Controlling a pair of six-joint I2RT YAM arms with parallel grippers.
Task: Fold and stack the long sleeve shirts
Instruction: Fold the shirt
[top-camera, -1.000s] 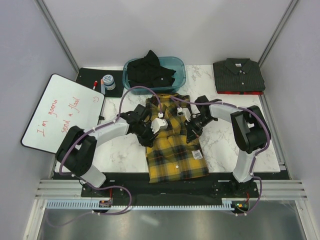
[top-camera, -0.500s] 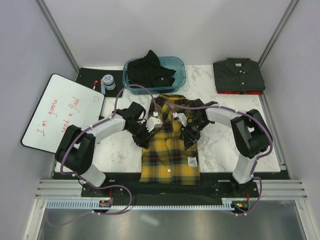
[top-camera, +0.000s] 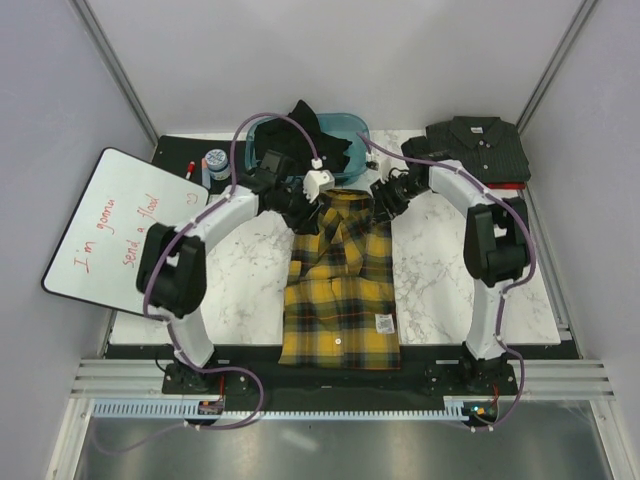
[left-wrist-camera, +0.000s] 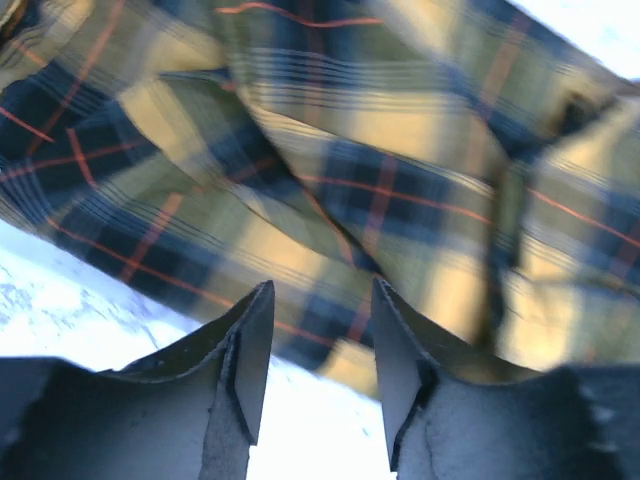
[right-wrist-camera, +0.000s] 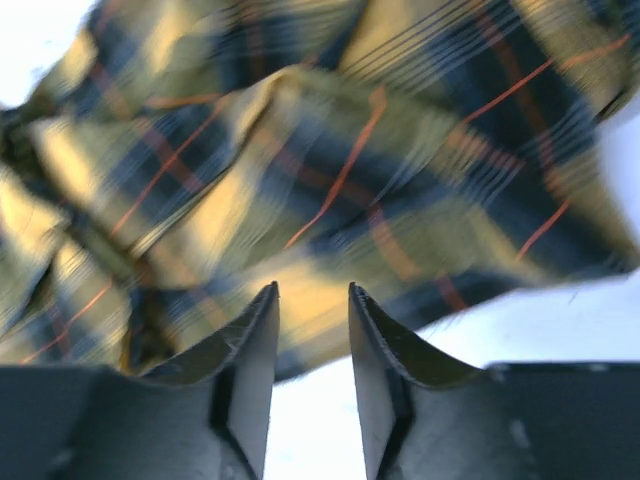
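Left wrist: left claw (left-wrist-camera: 320, 290) spread, like right claw (right-wrist-camera: 312, 288), plaid shirt (left-wrist-camera: 400, 150) just beyond

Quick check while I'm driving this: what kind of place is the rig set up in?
Most likely a lab test booth, not a home: plain grey panel walls enclose a marble-patterned table, an aluminium rail runs along its near edge, and a handwritten whiteboard sits at the left.

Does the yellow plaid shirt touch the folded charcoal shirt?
Apart. The top view shows bare marble table between the plaid shirt and the charcoal shirt.
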